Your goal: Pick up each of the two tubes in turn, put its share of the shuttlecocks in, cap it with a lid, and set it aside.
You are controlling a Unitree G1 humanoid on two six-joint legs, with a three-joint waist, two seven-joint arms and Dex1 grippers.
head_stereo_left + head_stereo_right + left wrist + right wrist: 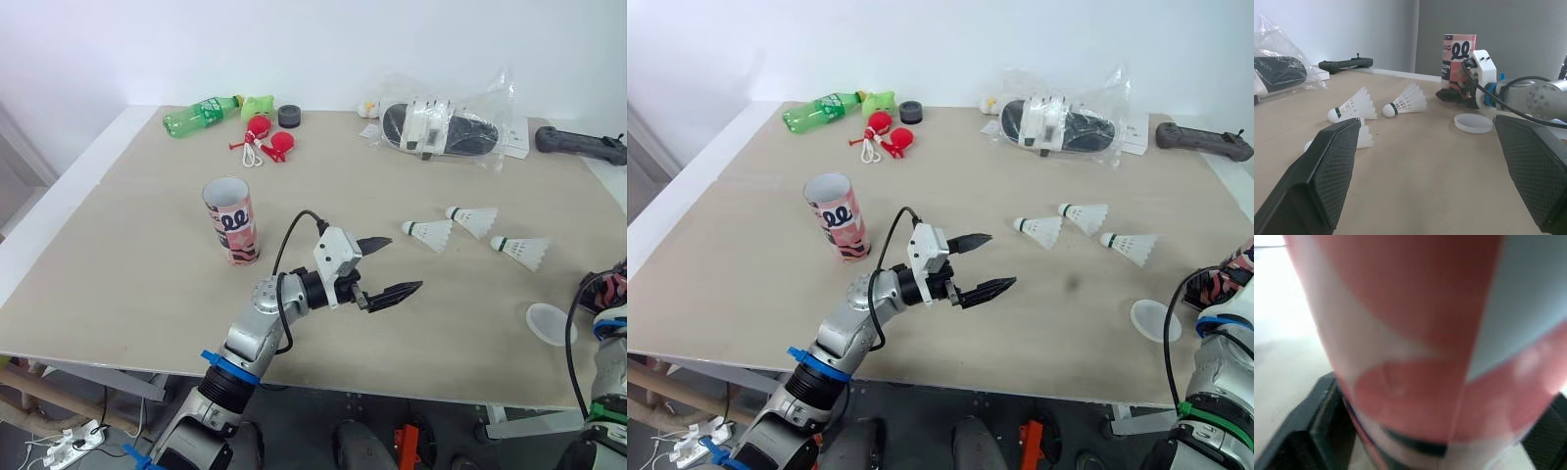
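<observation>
The left pincer [406,262] is wide open with nothing in it, over the middle of the worktop [127,264]. One pink tube [231,221] stands up, open on top, at 10 o'clock from it. Three white shuttlecocks [473,220] lie close together at 2 o'clock from it. A white lid [550,323] lies at 4 o'clock, near the worktop's edge. Just beside the lid, the right pincer [1452,95] is opening around the bottom of the other pink tube [1459,54], which stands up.
</observation>
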